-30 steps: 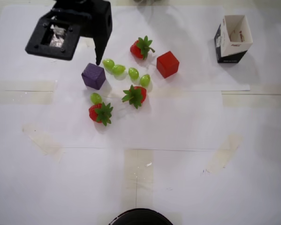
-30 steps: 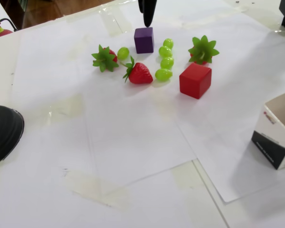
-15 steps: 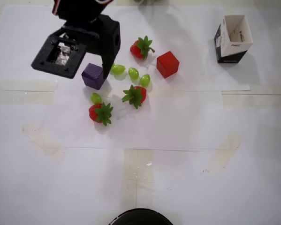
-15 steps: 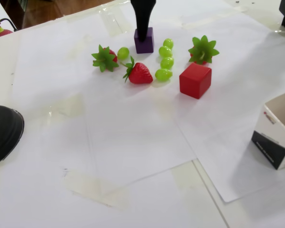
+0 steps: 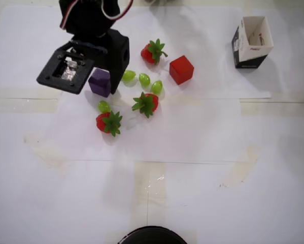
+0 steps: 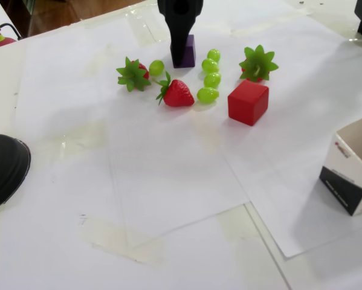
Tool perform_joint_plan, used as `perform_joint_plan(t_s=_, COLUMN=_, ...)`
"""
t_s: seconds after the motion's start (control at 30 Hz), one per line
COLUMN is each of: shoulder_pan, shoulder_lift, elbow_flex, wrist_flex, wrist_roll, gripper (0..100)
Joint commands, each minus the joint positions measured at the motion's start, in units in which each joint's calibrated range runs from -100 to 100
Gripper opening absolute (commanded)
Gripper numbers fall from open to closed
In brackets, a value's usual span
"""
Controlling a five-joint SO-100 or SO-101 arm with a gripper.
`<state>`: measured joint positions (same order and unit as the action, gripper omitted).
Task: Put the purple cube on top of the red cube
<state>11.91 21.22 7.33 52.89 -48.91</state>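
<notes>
At 9 o'clock from the red cube (image 5: 181, 69), the purple cube (image 5: 99, 83) sits between the gripper (image 5: 102, 81) jaws, maybe not squeezed yet. It looks light and hard; hold 2 flat sides.

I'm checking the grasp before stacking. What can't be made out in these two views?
- Gripper jaws: the arm's body hides them in the overhead view, a finger in the fixed view, so open or shut is unclear.
- Purple cube: part covered in both views; contact unclear.
- Dark round thing: cut off by the fixed view's left edge.
</notes>
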Motion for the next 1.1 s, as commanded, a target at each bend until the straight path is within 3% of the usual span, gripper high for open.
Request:
perform_joint_plan(t_s=0.0, shoulder_pan=0.81, shoulder_lift=-1.44, elbow_flex=0.67, wrist_flex=-1.33, wrist_roll=0.05, gripper=28)
perform_joint_plan(t_s=0.4, shoulder_pan=0.88, shoulder_lift=-1.44, elbow_flex=2.85, wrist_flex=-2.56, wrist_roll=0.15, gripper=24)
perform_joint_plan(t_s=0.63, shoulder_pan=0.59, shoulder_lift=-1.01, elbow_flex=2.94, wrist_flex=-2.89, wrist_roll=0.15, gripper=11)
perform_joint_plan(t_s=0.8, shoulder_pan=0.81, shoulder_lift=-1.01, elbow_flex=2.85, wrist_flex=-2.80, wrist_roll=0.73, gripper=8)
perform_joint_plan(t_s=1.07, shoulder_pan=1.69, shoulder_lift=-5.22, elbow_flex=-1.06, wrist_flex=-0.03, wrist_roll=5.76, gripper=6)
